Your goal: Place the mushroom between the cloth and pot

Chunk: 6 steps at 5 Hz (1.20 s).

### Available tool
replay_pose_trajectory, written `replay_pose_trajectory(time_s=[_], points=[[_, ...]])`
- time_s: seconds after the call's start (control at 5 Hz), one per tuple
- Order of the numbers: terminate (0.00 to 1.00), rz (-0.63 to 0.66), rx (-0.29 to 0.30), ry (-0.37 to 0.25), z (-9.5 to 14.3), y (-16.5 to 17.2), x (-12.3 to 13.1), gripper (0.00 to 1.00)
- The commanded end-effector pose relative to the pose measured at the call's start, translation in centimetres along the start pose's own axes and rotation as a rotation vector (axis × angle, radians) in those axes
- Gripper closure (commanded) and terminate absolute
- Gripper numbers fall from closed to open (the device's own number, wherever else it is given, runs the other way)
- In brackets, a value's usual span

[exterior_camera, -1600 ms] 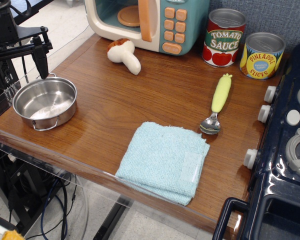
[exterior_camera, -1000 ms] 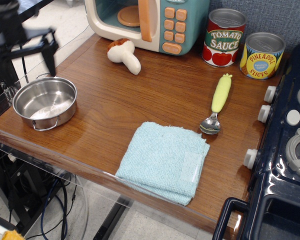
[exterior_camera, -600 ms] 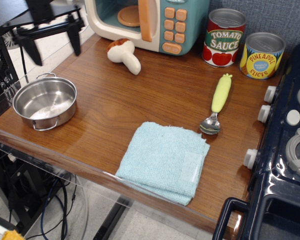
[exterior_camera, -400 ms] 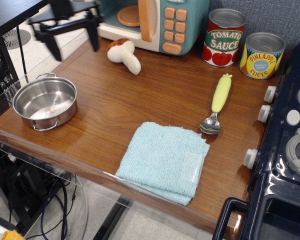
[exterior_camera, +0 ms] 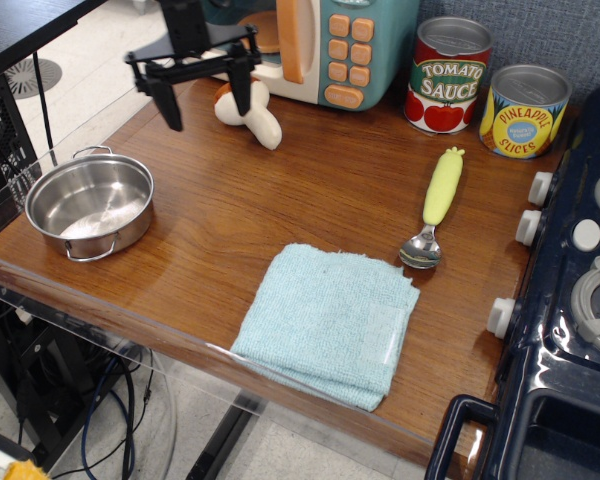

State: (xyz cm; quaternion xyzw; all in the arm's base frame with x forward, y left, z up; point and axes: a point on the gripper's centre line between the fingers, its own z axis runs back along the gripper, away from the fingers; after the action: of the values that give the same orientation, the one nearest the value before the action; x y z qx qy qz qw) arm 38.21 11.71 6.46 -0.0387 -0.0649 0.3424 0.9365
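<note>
Cloth point(exterior_camera: 327, 322): light-blue terry square, folded, white tag, lower centre of frame near the surface point(exterior_camera: 310, 190) front edge. Pot point(exterior_camera: 89, 205): shallow shiny steel, wire loop handles, left edge, empty. Mushroom point(exterior_camera: 252, 112): cream stem, brown cap, lying on its side at upper left in front of the toy microwave point(exterior_camera: 325, 45). Gripper point(exterior_camera: 204, 95): black, fingers spread wide apart, pointing down, upper left; right-hand finger overlaps the mushroom's cap, nothing held.
</note>
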Motion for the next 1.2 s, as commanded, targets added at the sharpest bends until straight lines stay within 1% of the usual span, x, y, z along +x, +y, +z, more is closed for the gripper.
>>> replay_pose_trajectory(time_s=[0.0,0.2,0.4,0.6,0.8,1.0], points=[[0.00,-0.082,-0.052,-0.135,-0.7,-3.4,0.9,0.00],[0.00,-0.104,-0.060,-0.116,-1.6,-4.8,0.9,0.00],[0.00,-0.113,-0.015,-0.134,-2.9,-5.7,1.3,0.00],[0.00,-0.106,-0.013,-0.124,-4.0,-6.0,2.0,0.00],[0.00,-0.090,-0.017,-0.139,-4.0,-5.9,2.4,1.00],[0.00,-0.093,-0.016,-0.116,-4.1,-5.9,2.0,1.00]])
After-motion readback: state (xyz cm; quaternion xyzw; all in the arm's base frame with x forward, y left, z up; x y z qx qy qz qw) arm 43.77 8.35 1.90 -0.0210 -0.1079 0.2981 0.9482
